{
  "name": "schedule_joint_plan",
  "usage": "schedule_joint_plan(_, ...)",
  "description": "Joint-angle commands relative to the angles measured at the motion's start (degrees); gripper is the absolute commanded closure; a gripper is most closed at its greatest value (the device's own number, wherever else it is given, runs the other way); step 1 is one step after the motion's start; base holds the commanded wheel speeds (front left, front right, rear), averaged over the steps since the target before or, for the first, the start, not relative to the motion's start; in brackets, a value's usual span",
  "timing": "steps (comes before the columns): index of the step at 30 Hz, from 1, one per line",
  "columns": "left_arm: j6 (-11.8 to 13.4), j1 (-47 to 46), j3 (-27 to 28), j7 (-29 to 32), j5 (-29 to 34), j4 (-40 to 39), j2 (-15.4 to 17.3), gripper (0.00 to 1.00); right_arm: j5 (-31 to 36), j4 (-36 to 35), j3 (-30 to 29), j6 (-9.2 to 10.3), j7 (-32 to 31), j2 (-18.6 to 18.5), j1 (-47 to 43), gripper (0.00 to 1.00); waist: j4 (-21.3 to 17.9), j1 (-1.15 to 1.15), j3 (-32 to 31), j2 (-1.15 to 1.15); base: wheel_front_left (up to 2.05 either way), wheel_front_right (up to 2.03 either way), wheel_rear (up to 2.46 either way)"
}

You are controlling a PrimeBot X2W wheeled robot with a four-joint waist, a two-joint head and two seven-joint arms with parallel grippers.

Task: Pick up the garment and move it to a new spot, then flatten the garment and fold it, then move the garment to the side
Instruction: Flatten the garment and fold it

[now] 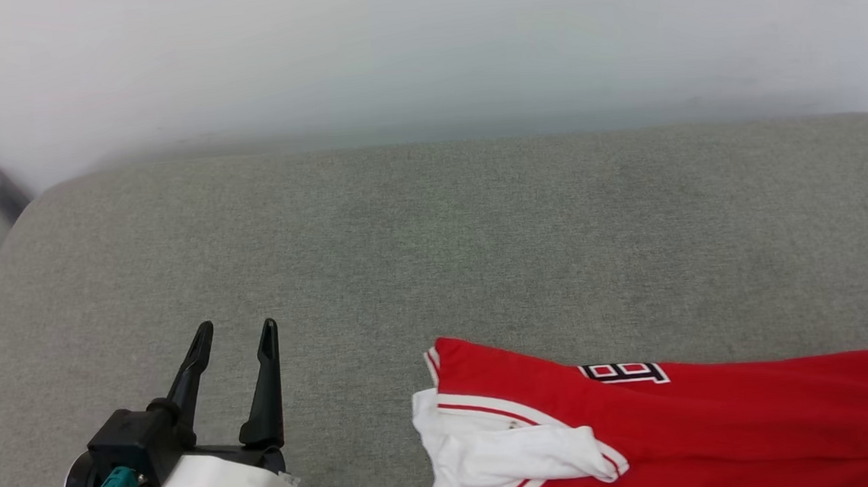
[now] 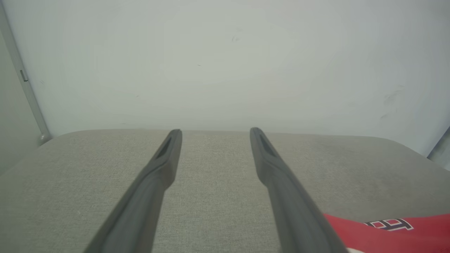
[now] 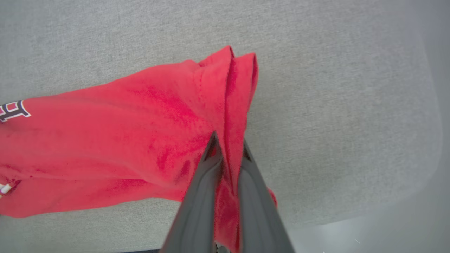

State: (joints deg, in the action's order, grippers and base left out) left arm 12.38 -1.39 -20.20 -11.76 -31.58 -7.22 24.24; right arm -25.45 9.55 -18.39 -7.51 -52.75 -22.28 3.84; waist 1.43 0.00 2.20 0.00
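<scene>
While the right claw (image 3: 228,141) is clenched on a raised fold of red cloth at one end of the garment (image 3: 123,140), the rest of the shirt trails away from it to the left of the right wrist view and lies on the grey desk (image 3: 334,88), so the grip sits at the very end of the long axis and not near its middle. From the head view, that axis runs across the near edge of the desk (image 1: 433,228), from the red body at the right edge of the picture to the white sleeve (image 1: 510,452) and striped trim near the middle, with the emblem (image 1: 625,372) on the far side of the cloth. The left claw (image 1: 237,326) hangs released, jaws wide apart and holding nothing, to the left of the sleeve end and apart from it; its own wrist view catches only a red corner (image 2: 386,235) at the lower right. My judgement: the right arm alone has the shirt, and a lift from this end would drag the sleeve end behind. Bare desk lies beyond and to the left, then the pale wall (image 1: 420,46).
</scene>
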Motion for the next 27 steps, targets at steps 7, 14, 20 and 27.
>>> schedule_joint_plan(7, 0.58, 1.00, -0.11, 0.05, -0.39, -0.43, -0.28, 0.00, -1.81, -2.84, -5.18, 0.04, -5.73, 3.55, 1.98, 1.00, -1.71, 0.00, -0.47, 0.00, 0.00, 0.00, 0.00)
schedule_joint_plan(14, 0.81, 0.64, -0.01, 0.30, -0.83, -0.49, -0.09, 0.00, -10.59, -5.54, -0.99, 0.04, -11.04, 14.90, 4.38, 1.00, -2.26, 0.00, -0.08, 0.00, 0.00, 0.00, 0.00)
schedule_joint_plan(20, 0.45, -0.56, -0.74, 0.87, -0.76, -0.63, -0.25, 0.00, -17.53, -5.18, 8.31, 0.04, -9.59, 18.98, 5.07, 1.00, -1.37, 0.00, 0.55, 0.00, 0.00, 0.00, 0.00)
schedule_joint_plan(27, -0.60, -2.80, -1.94, 1.39, -0.87, 0.23, -0.76, 0.00, -27.42, 0.76, 23.06, 0.04, -1.52, 19.48, 7.26, 1.00, 0.95, 0.00, 1.90, 0.00, 0.00, 0.00, 0.00)
